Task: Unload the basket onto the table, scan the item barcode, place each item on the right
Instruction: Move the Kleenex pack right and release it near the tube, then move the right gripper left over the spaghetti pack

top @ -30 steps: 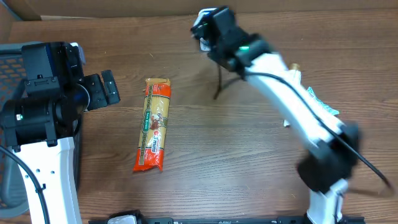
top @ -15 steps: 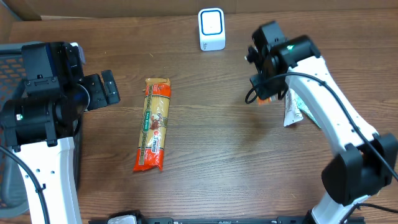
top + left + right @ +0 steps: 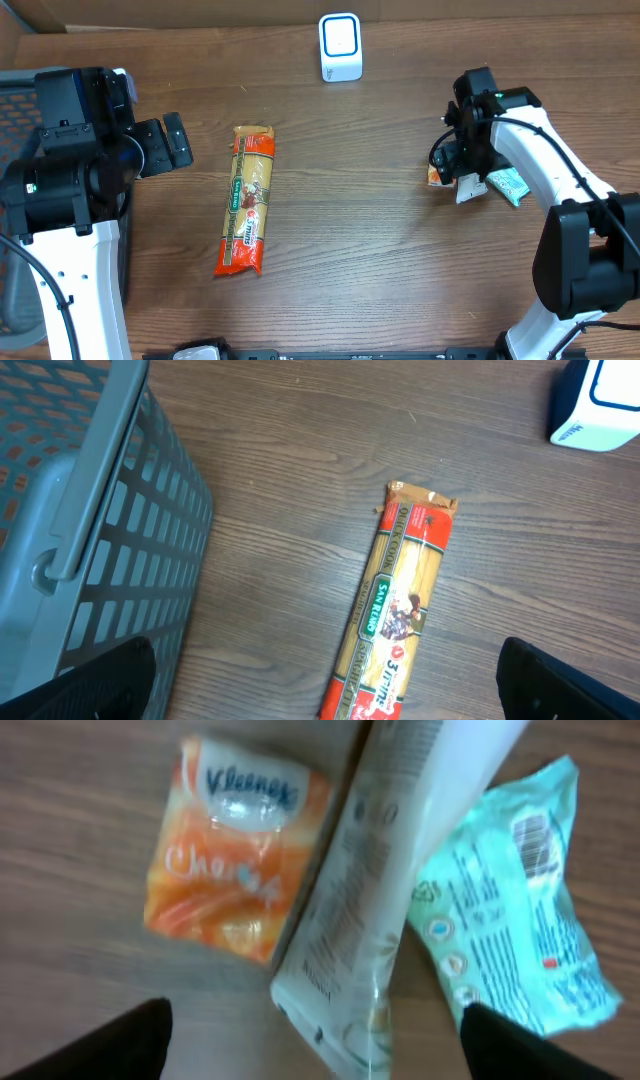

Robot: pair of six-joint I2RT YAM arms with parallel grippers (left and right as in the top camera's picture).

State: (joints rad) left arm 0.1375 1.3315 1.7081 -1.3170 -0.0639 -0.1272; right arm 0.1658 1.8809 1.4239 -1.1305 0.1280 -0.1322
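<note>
right pincer (image 3: 315, 1032) spread wide, holding nothing, over white tube (image 3: 370, 900) | tube flat between Kleenex pack (image 3: 235, 850) and teal packet (image 3: 510, 910), right of overhead frame, probably parked clear of scanner (image 3: 341, 47) at top centre | left pincer (image 3: 325, 685) spread, empty, near pasta packet (image 3: 400, 610)

Dark brown wooden table (image 3: 360, 250) is filling the overhead view, its grain running side to side. Tan cardboard wall (image 3: 200, 10) is standing along the table's far edge. Soft, even light is falling on the wood, throwing only faint, short shadows.
</note>
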